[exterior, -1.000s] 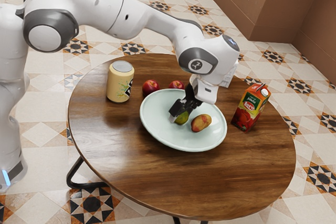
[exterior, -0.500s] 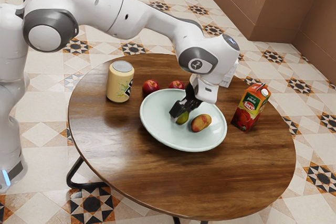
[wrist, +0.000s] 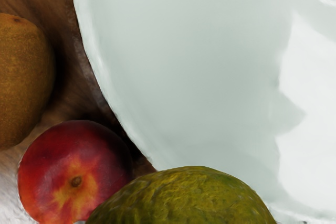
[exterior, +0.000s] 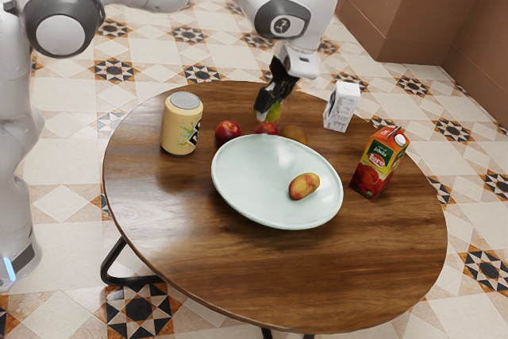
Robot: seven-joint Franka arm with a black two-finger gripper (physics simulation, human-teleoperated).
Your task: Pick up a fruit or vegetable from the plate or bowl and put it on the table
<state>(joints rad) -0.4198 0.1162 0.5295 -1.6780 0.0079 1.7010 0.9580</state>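
My end effector (exterior: 267,106) grasps green fruit (exterior: 275,112), probably avocado, raised clear of plate (exterior: 254,176), near its far rim in exterior view. Just below: red fruit (exterior: 267,128) on table (exterior: 317,275), with brown fruit (wrist: 21,80) beside it, both close to plate rim. Yellow-red fruit (exterior: 304,186) lies on plate. Second red fruit (exterior: 228,132) sits between plate and yellow can (exterior: 181,126). Toward exterior view's right, white carton (exterior: 341,107) and juice carton (exterior: 379,162) stand upright.
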